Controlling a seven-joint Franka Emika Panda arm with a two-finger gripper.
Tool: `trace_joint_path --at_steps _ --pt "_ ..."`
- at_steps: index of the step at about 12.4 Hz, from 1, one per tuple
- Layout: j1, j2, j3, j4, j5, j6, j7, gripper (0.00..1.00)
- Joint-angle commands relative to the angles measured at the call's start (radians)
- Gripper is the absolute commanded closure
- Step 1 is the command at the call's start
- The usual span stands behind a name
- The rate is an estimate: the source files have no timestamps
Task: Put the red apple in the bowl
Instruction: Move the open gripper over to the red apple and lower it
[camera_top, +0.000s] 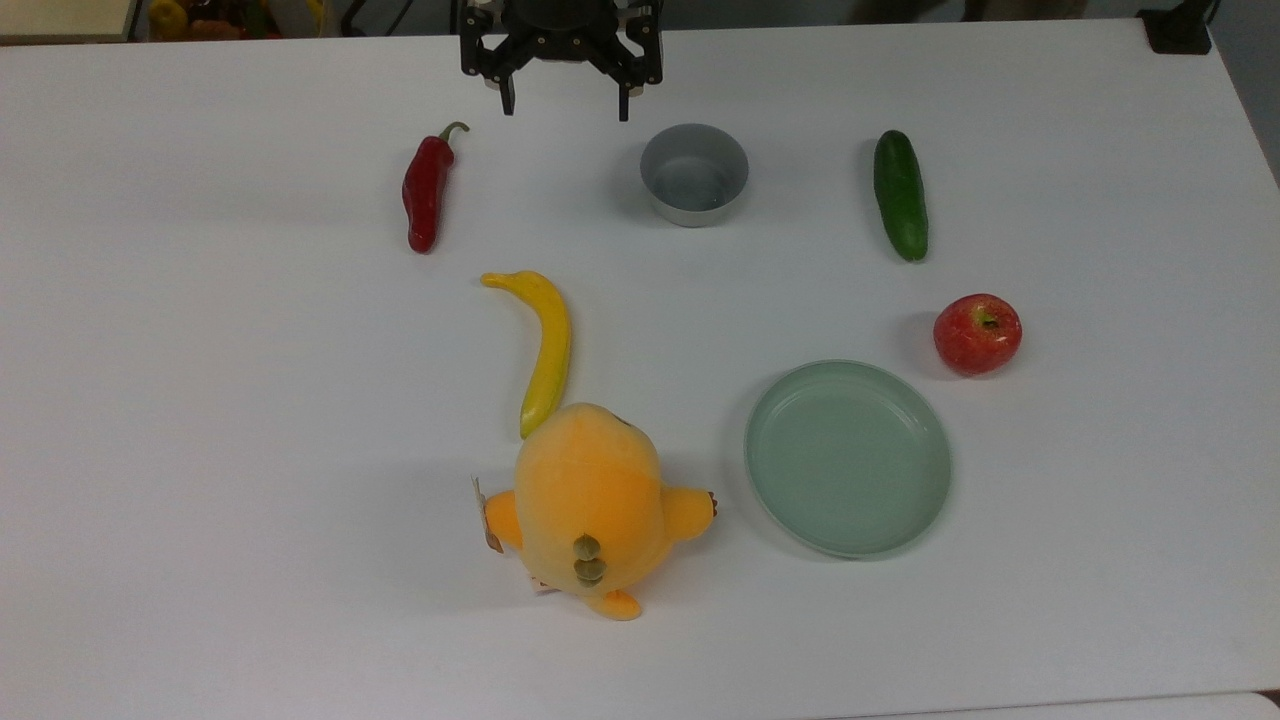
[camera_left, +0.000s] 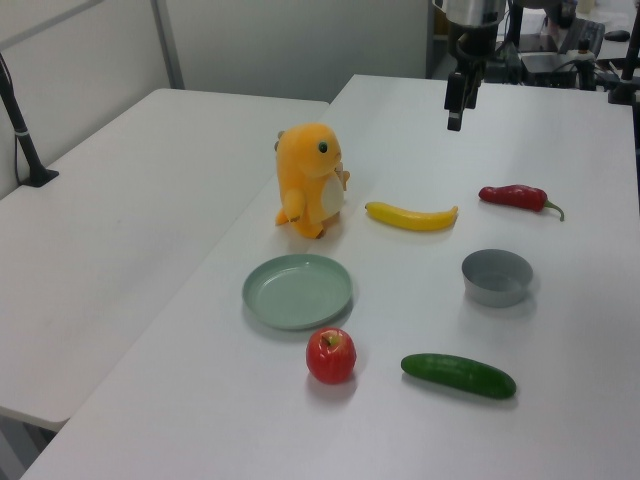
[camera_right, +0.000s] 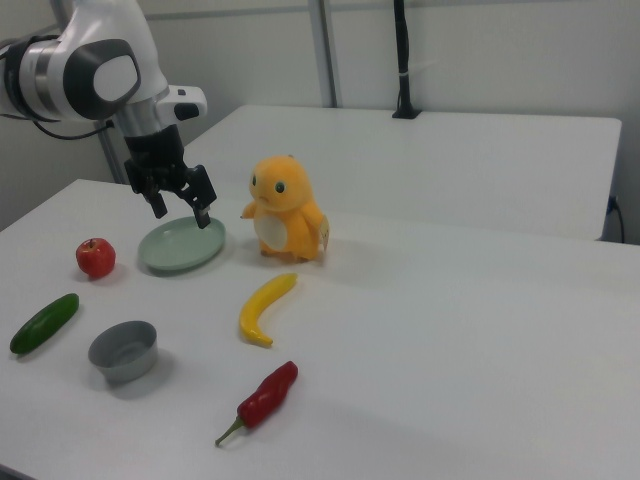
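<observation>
A white table (camera_top: 200, 400) holds several items spread well apart, with a robot arm's gripper (camera_top: 565, 103) hanging above the far edge, its two black fingers spread wide and holding nothing. The red apple (camera_top: 977, 334) sits upright on the table at the top view's right, stem up, just beyond the rim of a shallow pale green plate (camera_top: 848, 458) and near one end of a dark green cucumber (camera_top: 900, 195). The small grey bowl (camera_top: 694, 174) stands empty, just to the top view's right of the gripper and between a red chili pepper (camera_top: 426, 194) and the cucumber. A yellow banana (camera_top: 543, 345) lies in the middle, its lower tip reaching an orange plush toy (camera_top: 590, 507) that stands upright. Nothing has been picked up yet, so the whole task appears to lie ahead. Several things could go wrong from here. The apple is round and smooth, so a grasp off its centre could squeeze it out sideways and send it rolling toward the plate or cucumber. The chili is also red and lies nearer the gripper, so it could be mistaken for the target. The plate sits right beside the apple and could be mistaken for the bowl. The bowl looks only a little wider than the apple, so a release off centre could catch the rim and tip the light bowl.
</observation>
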Motion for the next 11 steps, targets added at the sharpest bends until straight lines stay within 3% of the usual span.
trace_joint_path --at_steps 1,7,9,11 --pt "0.016 -0.049 -0.019 -0.058 0.007 0.035 -0.022 0.0" --pt "0.029 -0.034 -0.008 -0.07 0.008 0.099 -0.009 0.0" --pt "0.084 -0.009 0.007 -0.058 0.014 0.11 -0.003 0.0" --pt "0.104 0.058 0.058 0.008 0.065 0.154 0.09 0.0"
